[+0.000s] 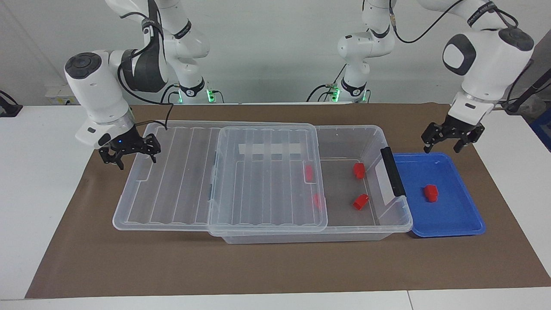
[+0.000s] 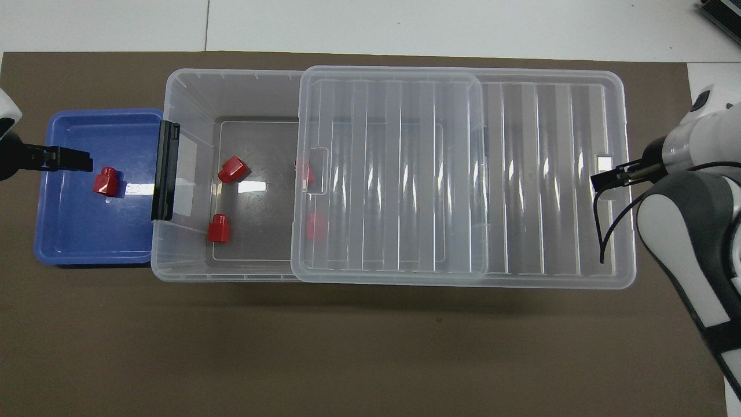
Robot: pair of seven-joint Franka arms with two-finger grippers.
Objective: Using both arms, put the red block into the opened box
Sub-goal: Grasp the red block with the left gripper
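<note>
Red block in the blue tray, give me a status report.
Left gripper open high over tray, near red block. Right gripper open at lid end. Red block untouched; box half open, nothing blocking.

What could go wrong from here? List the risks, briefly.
1. The left pincer hangs open high over the blue tray, near the lone red block; a straight descent may knock it.
2. The lid covers half the box, and the right pincer sits at its end; the opening could shrink.

One camera faces the robots from high across the surface (image 1: 64,267); another looks steeply down; both share the box (image 1: 366,133), seemingly whole.
</note>
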